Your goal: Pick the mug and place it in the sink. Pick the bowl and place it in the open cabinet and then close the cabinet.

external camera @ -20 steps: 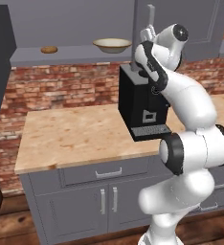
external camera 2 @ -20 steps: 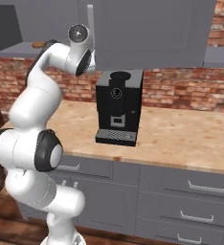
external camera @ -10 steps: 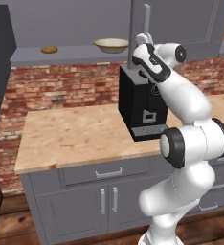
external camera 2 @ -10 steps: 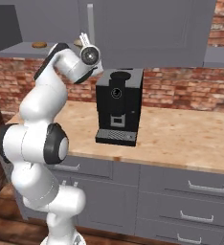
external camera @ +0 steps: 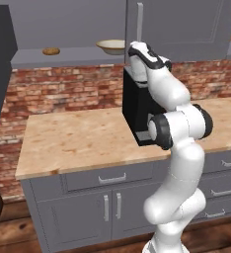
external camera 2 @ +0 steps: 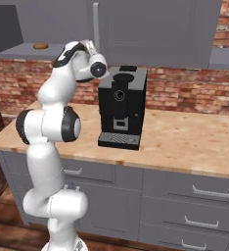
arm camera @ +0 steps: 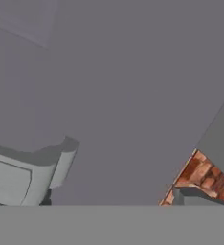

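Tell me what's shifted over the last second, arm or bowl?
The arm: its hand end has dropped from beside the cabinet handle to just above the black coffee machine, with the upper arm folding in closer to the machine. Nothing was taken hold of or released. The bowl stays on the open cabinet shelf, and the small brown lump has not moved.

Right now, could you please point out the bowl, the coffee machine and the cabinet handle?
bowl (external camera: 111, 46), left base view, its cream side.
coffee machine (external camera 2: 122, 105), right base view, its black front.
cabinet handle (external camera 2: 95, 22), right base view, mid-bar.
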{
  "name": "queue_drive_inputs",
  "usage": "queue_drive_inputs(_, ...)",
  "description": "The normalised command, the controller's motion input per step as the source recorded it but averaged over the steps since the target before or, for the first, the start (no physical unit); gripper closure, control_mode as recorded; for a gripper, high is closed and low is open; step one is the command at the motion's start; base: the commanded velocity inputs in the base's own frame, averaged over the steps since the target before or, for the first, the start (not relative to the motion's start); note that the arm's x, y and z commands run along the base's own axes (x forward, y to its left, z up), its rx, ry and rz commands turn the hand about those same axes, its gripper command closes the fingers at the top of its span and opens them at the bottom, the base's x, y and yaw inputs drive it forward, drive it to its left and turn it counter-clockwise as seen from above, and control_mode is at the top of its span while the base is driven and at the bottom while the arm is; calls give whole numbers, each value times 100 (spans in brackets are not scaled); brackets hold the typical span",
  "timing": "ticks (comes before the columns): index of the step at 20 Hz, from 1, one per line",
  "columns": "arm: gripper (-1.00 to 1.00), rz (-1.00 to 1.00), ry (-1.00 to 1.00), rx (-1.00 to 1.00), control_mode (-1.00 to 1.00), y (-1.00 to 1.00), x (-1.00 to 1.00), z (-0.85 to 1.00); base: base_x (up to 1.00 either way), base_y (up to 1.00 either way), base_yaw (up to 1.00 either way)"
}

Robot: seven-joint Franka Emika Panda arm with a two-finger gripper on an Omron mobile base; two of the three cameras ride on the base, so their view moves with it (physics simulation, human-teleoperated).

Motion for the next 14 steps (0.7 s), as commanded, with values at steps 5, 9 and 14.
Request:
queue_drive_inputs(5, -100, -6, 17, 1, -100, -8, 74, 15, 0, 0, 0)
queue_drive_inputs(9, -100, -10, 35, 12, -100, -12, 18, 52, 0, 0, 0)
queue_drive_inputs(14, -100, -4, 26, 17, -100, -11, -58, 41, 0, 0, 0)
